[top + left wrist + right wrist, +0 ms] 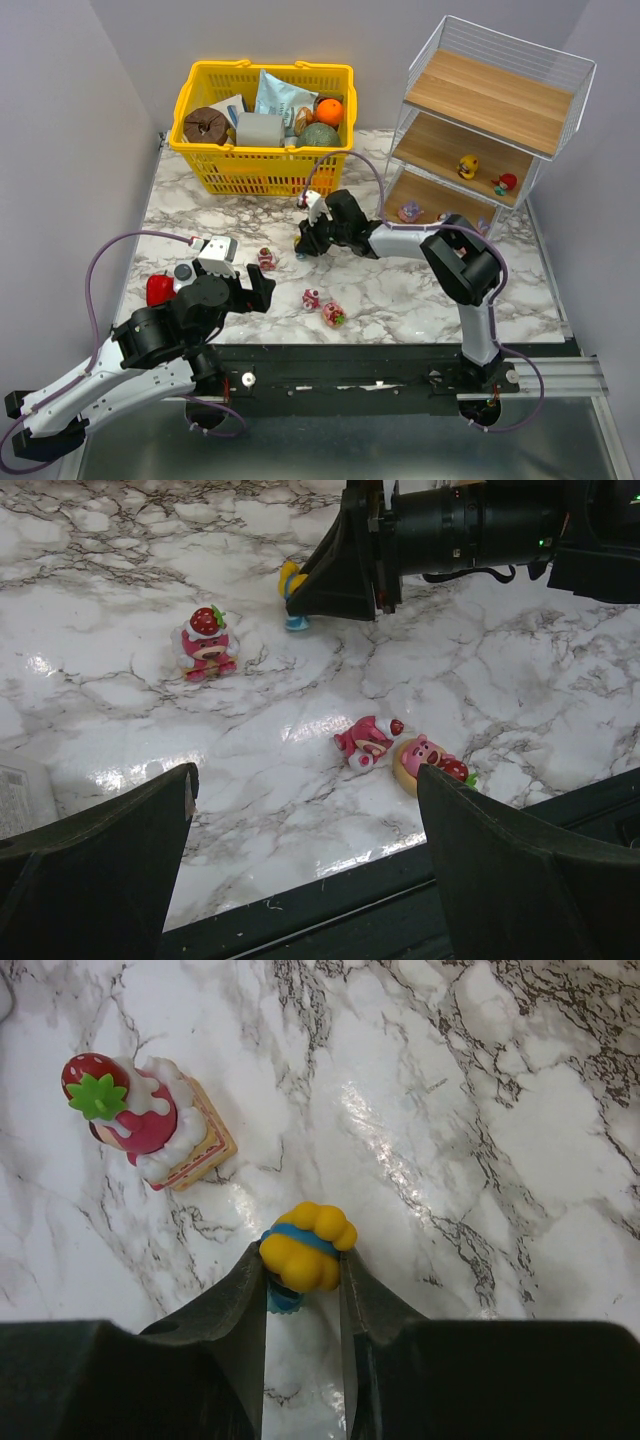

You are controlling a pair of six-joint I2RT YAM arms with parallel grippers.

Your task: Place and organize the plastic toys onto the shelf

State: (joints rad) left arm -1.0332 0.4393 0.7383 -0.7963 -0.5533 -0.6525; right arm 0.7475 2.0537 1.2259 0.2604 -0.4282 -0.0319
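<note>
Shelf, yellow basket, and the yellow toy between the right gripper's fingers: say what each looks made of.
The shelf: thin white wire frame, likely coated metal; boards show light wood grain, matte, possibly laminate. The yellow basket: moulded plastic, judging by uniform colour and lattice walls. The yellow toy: smooth, slightly glossy plastic or vinyl, with soft highlights on its rounded lumps.

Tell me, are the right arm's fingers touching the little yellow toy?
Touching. The right wrist view shows both fingers pressed against the yellow toy's sides, with no gap.
</note>
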